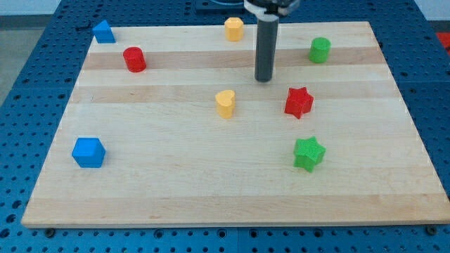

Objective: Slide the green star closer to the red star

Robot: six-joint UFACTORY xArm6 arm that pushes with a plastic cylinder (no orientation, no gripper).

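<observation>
- Board (232, 204) lay pale and bare along the view's bottom edge; nothing stood on that strip.
- Blue cube (88, 152) sat at the view's lower left, well apart from everything else.
- Green star (309, 153) stood at the lower right, flat on the wood, directly below the red star and near it but not touching; a clear strip of board showed between them.
- Judged the green star light, rigid and blunt-pointed, likely to slide easily on smooth wood and to spin if caught on one point. No grasp possible: the push should meet the face toward the view's bottom, centred between two points, driving toward the view's top.
- Red star (298, 102) sat right of centre.
- Yellow heart (225, 103) sat at mid-board, left of the red star.
- My tip (264, 79) rested just above and left of the red star, apart from it, and well apart from the green star, on the wrong side for the push.
- No pincer on this rig, only the rod; nothing to open or close.
- Red cylinder (134, 60) upper left; green cylinder (320, 50) upper right.
- Yellow block (234, 29) and blue block (104, 32) along the top edge.
</observation>
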